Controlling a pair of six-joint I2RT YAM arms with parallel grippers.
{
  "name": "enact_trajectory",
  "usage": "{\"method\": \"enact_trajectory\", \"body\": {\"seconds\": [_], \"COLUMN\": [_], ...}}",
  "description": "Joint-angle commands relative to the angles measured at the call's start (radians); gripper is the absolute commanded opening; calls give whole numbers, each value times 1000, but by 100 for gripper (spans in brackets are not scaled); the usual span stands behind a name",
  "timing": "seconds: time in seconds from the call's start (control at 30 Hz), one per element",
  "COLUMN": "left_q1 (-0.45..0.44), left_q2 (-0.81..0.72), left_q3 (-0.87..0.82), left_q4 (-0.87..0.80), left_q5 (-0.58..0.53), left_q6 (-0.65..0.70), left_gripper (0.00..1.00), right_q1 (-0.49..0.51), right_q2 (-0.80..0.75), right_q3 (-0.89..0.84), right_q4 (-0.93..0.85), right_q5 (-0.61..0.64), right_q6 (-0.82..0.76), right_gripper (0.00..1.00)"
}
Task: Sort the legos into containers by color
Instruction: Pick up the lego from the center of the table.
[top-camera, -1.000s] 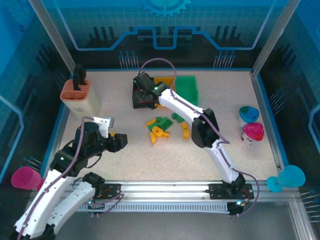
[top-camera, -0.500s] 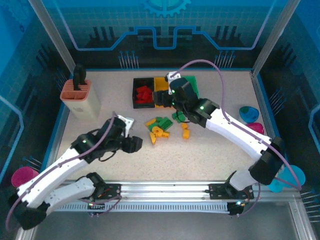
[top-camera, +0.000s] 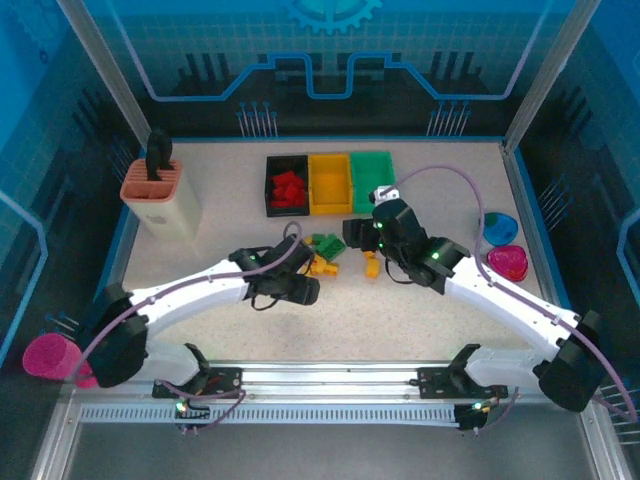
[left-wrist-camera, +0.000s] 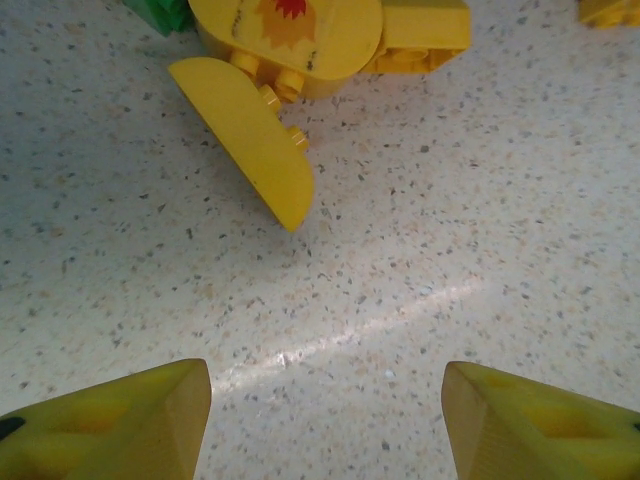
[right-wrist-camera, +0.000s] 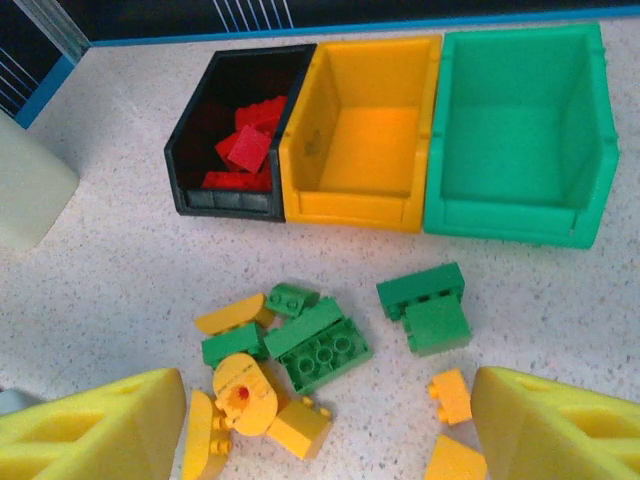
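Note:
Three containers stand in a row at the back: a black bin (right-wrist-camera: 228, 203) with red legos (right-wrist-camera: 248, 148) in it, a yellow bin (right-wrist-camera: 350, 208) and a green bin (right-wrist-camera: 505, 215), both with nothing in them. In front of them, green legos (right-wrist-camera: 320, 345) and yellow legos (right-wrist-camera: 245, 395) lie loose on the table. My left gripper (left-wrist-camera: 325, 410) is open low over bare table, just short of a curved yellow lego (left-wrist-camera: 250, 140). At the right side of the pile, my right gripper (right-wrist-camera: 330, 420) hangs open above it and holds nothing.
A salmon slotted holder (top-camera: 160, 195) stands at the back left. A pink cup (top-camera: 48, 355) sits off the left front edge. A blue bowl (top-camera: 497, 227) and a pink cup (top-camera: 508, 262) sit at the right. Both arms reach across the table's front half.
My left arm has swung right across the table to the pile. My right arm has drawn back from over the black bin to the pile's right side, its jaws spreading wider.

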Motion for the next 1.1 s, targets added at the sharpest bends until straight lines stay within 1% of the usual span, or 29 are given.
{"method": "enact_trajectory", "body": {"seconds": [0.0, 0.2, 0.6, 0.67, 0.83, 0.97, 1.07], "left_q1": [-1, 10, 75, 78, 82, 85, 85], "left_q2": [70, 207, 328, 344, 374, 365, 340], "left_q3": [42, 94, 142, 151, 179, 181, 176], "left_q4": [53, 69, 90, 93, 79, 73, 57], "left_q5": [-2, -19, -51, -54, -85, -114, -134], "left_q6": [-28, -25, -16, -9, -1, 3, 4], "left_gripper": [64, 64, 64, 62, 49, 35, 28], "right_q1": [-11, -10, -11, -12, -13, -13, -12], "right_q2": [-28, -66, -129, -134, -141, -145, -147], "right_q3": [-55, -121, -193, -203, -215, -226, -233], "right_q4": [26, 23, 12, 12, 12, 14, 17], "right_q5": [5, 3, 22, 25, 24, 20, 18], "right_q6": [64, 86, 108, 111, 118, 125, 130], "right_gripper": [77, 77, 77, 77, 77, 77, 77]}}
